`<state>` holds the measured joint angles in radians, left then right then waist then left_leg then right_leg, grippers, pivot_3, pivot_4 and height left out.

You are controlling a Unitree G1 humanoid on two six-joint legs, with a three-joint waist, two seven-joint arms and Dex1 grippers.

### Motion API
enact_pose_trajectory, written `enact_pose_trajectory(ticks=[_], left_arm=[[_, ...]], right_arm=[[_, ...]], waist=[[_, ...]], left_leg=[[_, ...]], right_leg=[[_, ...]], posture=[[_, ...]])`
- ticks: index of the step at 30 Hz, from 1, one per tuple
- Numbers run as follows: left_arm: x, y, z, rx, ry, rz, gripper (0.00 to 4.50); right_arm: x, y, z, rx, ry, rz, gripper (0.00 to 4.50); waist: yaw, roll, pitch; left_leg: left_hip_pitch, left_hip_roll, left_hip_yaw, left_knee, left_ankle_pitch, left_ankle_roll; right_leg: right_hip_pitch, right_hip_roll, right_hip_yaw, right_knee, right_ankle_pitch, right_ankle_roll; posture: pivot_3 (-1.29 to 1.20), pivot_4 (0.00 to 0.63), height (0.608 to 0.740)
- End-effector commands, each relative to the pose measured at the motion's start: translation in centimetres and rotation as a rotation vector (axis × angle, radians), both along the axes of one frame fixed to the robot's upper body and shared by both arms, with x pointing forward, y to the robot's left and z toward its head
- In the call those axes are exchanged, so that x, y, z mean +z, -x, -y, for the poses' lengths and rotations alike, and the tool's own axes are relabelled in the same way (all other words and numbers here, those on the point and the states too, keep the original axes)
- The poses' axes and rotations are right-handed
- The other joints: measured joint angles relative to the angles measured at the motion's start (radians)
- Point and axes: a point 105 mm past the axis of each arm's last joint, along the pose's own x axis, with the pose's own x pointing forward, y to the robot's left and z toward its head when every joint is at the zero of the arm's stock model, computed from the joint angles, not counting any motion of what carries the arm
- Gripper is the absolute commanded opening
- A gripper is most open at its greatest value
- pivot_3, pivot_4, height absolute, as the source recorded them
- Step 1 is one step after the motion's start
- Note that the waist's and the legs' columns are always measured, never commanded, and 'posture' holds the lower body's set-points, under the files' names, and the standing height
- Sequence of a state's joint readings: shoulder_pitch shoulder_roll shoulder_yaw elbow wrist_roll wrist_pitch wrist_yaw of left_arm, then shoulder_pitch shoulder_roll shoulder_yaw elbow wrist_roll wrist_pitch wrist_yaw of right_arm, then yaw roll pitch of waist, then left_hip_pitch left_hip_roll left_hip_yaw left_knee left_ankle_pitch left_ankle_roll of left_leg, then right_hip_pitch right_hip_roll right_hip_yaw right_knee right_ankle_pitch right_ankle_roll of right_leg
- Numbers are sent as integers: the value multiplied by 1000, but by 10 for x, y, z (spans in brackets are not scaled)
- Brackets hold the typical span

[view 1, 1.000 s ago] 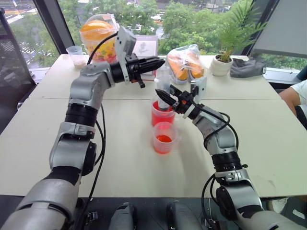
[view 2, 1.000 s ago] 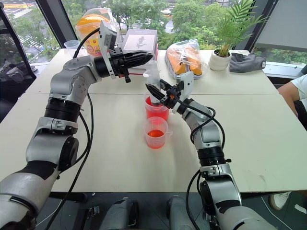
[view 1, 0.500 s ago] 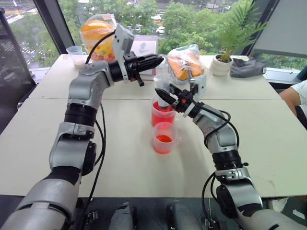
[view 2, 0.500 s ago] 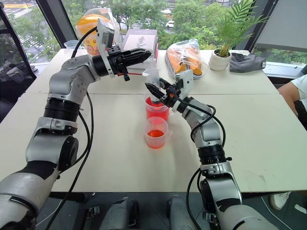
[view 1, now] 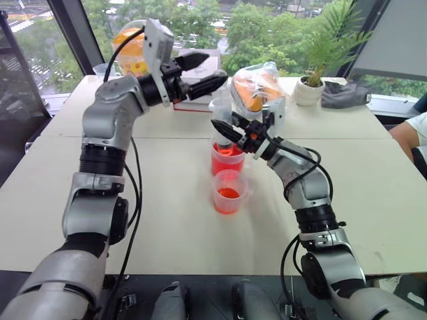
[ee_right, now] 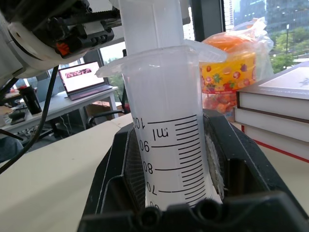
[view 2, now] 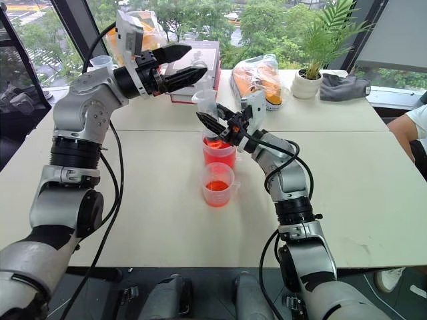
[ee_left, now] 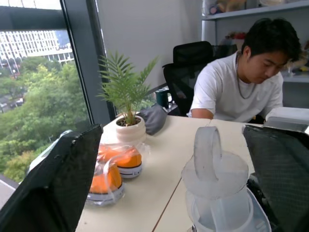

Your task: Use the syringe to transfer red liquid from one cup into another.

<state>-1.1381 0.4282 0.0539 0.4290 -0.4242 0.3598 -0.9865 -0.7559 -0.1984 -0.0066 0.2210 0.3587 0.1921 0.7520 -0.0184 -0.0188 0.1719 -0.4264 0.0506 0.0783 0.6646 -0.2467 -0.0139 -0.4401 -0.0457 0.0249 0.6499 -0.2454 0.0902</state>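
Note:
The clear syringe point(view 1: 222, 112) stands upright with its lower end in the far cup point(view 1: 226, 160), which holds red liquid. My right gripper point(view 1: 227, 133) is shut on its barrel point(ee_right: 169, 145), where printed scale marks show between the black fingers point(ee_right: 226, 159). The white plunger top point(ee_left: 215, 166) rises above the barrel. My left gripper point(view 1: 203, 71) hangs open just up and to the left of the plunger, touching nothing, its fingers point(ee_left: 58, 183) wide apart. A nearer cup point(view 1: 228, 192) holds a little red liquid at its bottom.
A bag of orange containers point(view 1: 257, 87), a potted plant point(view 1: 308, 88), a grey cloth point(view 1: 343, 94), stacked books point(view 1: 199, 65), a small cup point(view 1: 105, 75) and an orange bag point(view 1: 132, 41) line the table's far side. A seated person point(ee_left: 244, 87) is at the right edge.
My left gripper has opened and drawn back up and to the left, away from the plunger top. The right gripper has kept its hold on the syringe in the far cup.

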Motion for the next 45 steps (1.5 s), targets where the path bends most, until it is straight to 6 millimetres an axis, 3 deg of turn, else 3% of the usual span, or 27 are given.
enact_pose_trajectory(ticks=[1,6,9,12,14,18,21,25,30,40,45], left_arm=[[7,6,-13,31,-5,54,4489],[1,6,-28,77,-11,38,4489],[-3,7,-38,106,-5,22,4489],[-8,9,-44,124,1,7,4489],[-9,10,-44,125,-1,6,4489],[-11,11,-40,114,-9,2,4489],[-10,12,-38,99,-8,1,4489],[-8,13,-32,65,-11,-2,4489],[-13,25,-21,-46,-69,-27,4489],[0,47,-18,-214,-55,-71,4489],[6,49,-3,-268,-28,-64,4489]], right_arm=[[24,1,4,-8,-24,75,1344],[31,0,11,-26,-30,91,1344],[54,6,17,-29,-58,138,1344],[82,27,22,23,-104,182,1344],[86,37,23,54,-114,177,1344],[76,66,18,140,-96,136,1344],[60,76,15,157,-77,96,1344],[39,80,12,145,-52,56,1344],[0,70,13,63,-12,6,1344],[-7,62,13,23,-15,14,1344],[-8,61,12,24,-10,13,1344]], waist=[[0,0,0],[-1,0,0],[-1,0,0],[1,0,0],[3,0,0],[5,0,0],[5,0,0],[2,0,0],[2,0,0],[2,0,0],[4,0,0]], left_leg=[[0,0,0,0,0,0],[0,0,0,0,0,0],[0,0,0,0,0,0],[0,0,0,0,0,0],[0,0,0,0,0,0],[0,0,0,0,0,0],[0,0,0,0,0,0],[0,0,0,1,0,0],[0,0,-1,1,0,0],[0,0,-1,1,0,0],[0,0,-1,1,0,0]], right_leg=[[0,0,0,0,0,0],[0,0,0,0,0,0],[0,0,0,0,0,0],[0,0,0,0,0,0],[0,0,0,0,0,0],[0,-1,0,0,0,0],[1,0,-1,0,0,0],[1,0,0,0,0,0],[1,0,0,0,0,0],[1,0,0,0,0,0],[1,0,0,0,0,0]], posture=[[0,150,740],[0,150,740],[0,150,740],[0,150,740],[0,150,740],[0,150,740],[0,150,740],[0,150,740],[0,150,740],[0,150,740],[0,150,740]])
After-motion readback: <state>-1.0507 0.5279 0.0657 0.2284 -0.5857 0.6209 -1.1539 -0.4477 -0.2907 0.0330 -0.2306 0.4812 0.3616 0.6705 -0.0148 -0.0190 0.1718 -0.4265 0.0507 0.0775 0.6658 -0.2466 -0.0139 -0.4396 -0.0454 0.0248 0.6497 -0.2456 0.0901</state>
